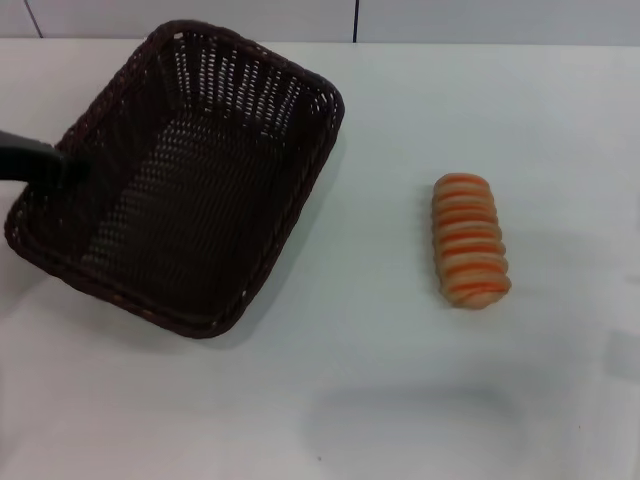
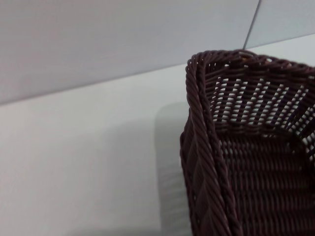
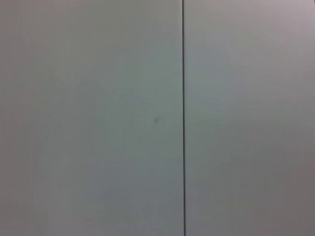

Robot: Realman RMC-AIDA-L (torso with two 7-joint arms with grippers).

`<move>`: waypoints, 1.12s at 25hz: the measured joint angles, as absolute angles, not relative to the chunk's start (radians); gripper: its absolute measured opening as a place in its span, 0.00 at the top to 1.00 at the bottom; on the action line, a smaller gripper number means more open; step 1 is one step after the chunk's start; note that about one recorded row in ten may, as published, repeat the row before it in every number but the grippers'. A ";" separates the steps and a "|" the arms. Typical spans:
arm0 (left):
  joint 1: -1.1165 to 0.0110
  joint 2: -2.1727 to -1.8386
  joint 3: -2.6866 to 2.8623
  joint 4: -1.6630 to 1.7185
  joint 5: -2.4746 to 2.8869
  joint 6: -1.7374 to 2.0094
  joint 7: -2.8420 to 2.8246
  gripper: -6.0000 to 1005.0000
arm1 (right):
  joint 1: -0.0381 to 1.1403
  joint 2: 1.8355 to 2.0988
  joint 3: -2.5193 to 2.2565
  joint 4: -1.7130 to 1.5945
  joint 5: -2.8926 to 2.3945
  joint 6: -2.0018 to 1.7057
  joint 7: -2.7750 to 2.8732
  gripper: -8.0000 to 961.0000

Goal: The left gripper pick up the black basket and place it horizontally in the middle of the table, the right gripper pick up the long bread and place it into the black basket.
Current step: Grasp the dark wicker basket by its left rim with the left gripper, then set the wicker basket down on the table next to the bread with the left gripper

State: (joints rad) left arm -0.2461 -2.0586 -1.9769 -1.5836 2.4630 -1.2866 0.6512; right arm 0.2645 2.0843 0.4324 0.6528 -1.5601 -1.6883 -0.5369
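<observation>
The black basket (image 1: pixel 190 180) lies slantwise on the left part of the white table (image 1: pixel 350 400), open side up and empty. My left gripper (image 1: pixel 70 165) comes in from the left edge of the head view and sits at the basket's left rim, overlapping it. The left wrist view shows the basket's braided rim and a corner (image 2: pixel 206 147) very close, with none of the gripper's own parts. The long bread (image 1: pixel 468 241) lies on the table to the right of the basket, ridged side up and well apart from it. My right gripper is out of view.
A pale wall with dark vertical seams (image 1: pixel 356 20) runs along the table's far edge. The right wrist view shows only a plain pale surface with one dark seam (image 3: pixel 183 118).
</observation>
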 joint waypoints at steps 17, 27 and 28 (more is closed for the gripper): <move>-0.575 -1.952 -2.340 -1.382 2.153 -1.863 1.229 0.80 | 0.224 2.086 0.433 0.677 -1.556 -1.715 -0.537 0.26; -0.694 -1.915 -2.203 -1.138 2.161 -1.964 1.401 0.79 | 0.184 2.086 0.414 0.705 -1.556 -1.759 -0.537 0.26; -0.698 -1.919 -2.195 -1.131 2.167 -1.962 1.411 0.79 | 0.183 2.086 0.409 0.707 -1.556 -1.763 -0.537 0.26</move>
